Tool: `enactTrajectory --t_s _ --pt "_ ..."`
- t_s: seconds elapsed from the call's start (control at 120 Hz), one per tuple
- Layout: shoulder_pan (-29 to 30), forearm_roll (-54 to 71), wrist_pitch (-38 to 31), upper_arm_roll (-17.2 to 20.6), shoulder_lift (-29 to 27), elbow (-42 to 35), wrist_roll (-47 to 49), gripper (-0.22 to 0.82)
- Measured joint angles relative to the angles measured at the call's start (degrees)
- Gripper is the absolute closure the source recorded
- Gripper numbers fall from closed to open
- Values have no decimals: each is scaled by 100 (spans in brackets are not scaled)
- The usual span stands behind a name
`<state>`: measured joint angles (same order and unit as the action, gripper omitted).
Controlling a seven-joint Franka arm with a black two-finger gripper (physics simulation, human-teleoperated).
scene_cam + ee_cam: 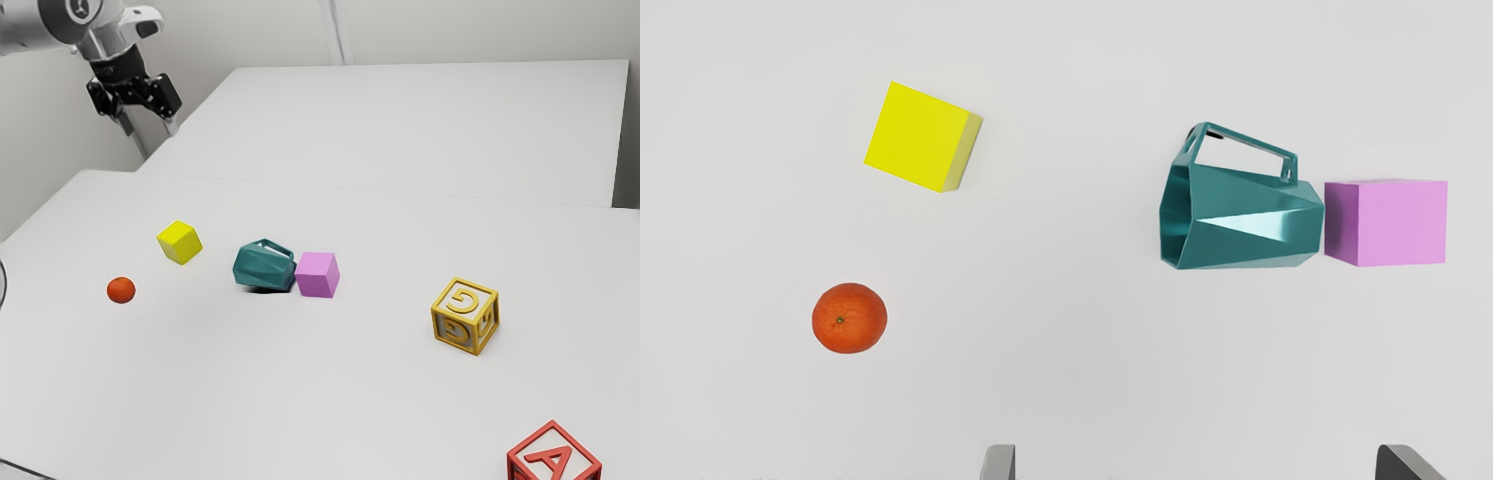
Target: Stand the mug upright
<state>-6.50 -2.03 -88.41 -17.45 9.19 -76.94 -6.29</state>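
Note:
My gripper (150,130) hangs high above the table at the exterior view's upper left, well away from the mug. In the wrist view the fingertips of the gripper (1196,461) stand wide apart with nothing between them. The teal faceted mug (264,267) lies on its side near the middle of the table. In the wrist view, the mouth of the mug (1240,220) faces the yellow cube's side, its base faces the pink cube, and its handle juts out sideways.
A pink cube (317,275) sits right by the mug's base. A yellow cube (180,243) and an orange fruit (121,290) lie toward the exterior view's left. Lettered blocks, yellow (465,316) and red (554,458), stand toward its right.

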Motion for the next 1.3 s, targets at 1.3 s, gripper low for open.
enactTrajectory --t_s 1.3 --pt "854 -6584 -1296 -245 1918 -2600 -3029 2"
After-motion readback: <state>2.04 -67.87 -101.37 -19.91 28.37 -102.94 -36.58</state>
